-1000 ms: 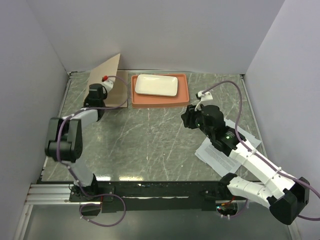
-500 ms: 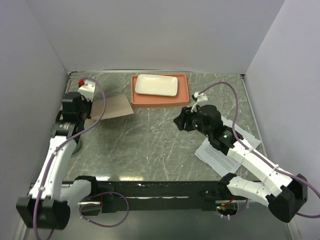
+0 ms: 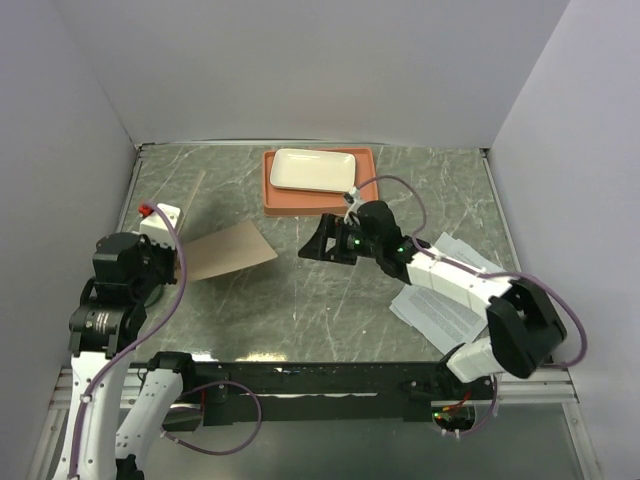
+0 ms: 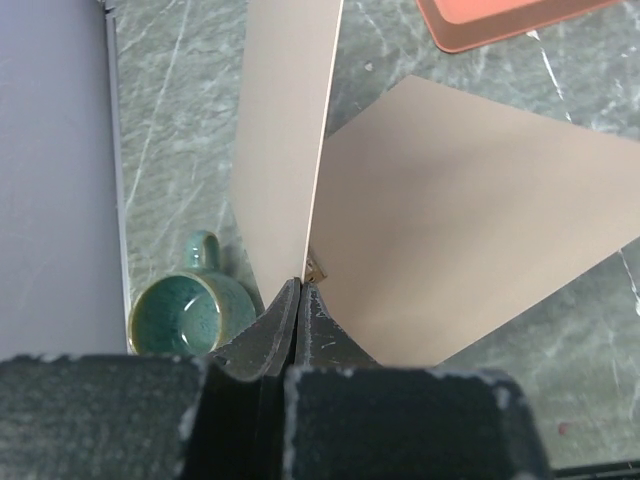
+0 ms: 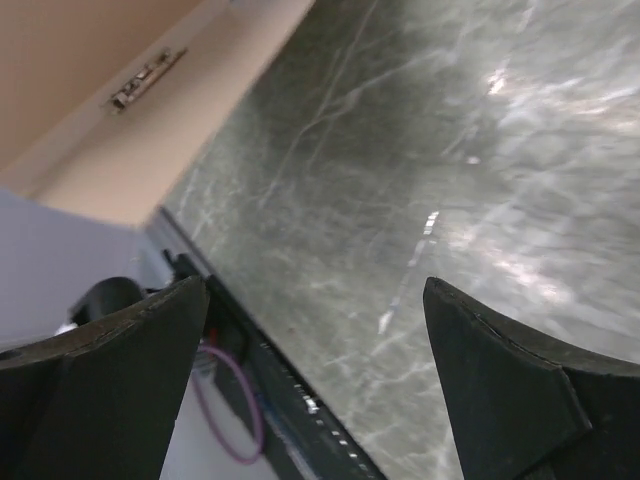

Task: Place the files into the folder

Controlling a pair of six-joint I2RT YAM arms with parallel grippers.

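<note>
The tan folder (image 3: 232,250) is held open in the air over the left of the table. One flap is flat (image 4: 470,230) and the other stands upright (image 4: 285,130). My left gripper (image 3: 175,262) is shut on the near edge of the upright flap, close to the spine (image 4: 300,288). The files (image 3: 440,310), white printed sheets, lie at the right, partly under my right arm. My right gripper (image 3: 320,243) is open and empty over the middle of the table, apart from the folder. In the right wrist view (image 5: 315,300) the folder (image 5: 100,110) and its clip (image 5: 145,80) show at the upper left.
An orange tray (image 3: 320,192) with a white plate (image 3: 313,170) stands at the back centre. A green mug (image 4: 185,320) stands just left of the folder, by the left wall. Walls close in the table on the left, back and right.
My left arm has pulled back toward the near left, lifting the folder with it and opening it wider. My right gripper has moved left across the table toward the folder.
</note>
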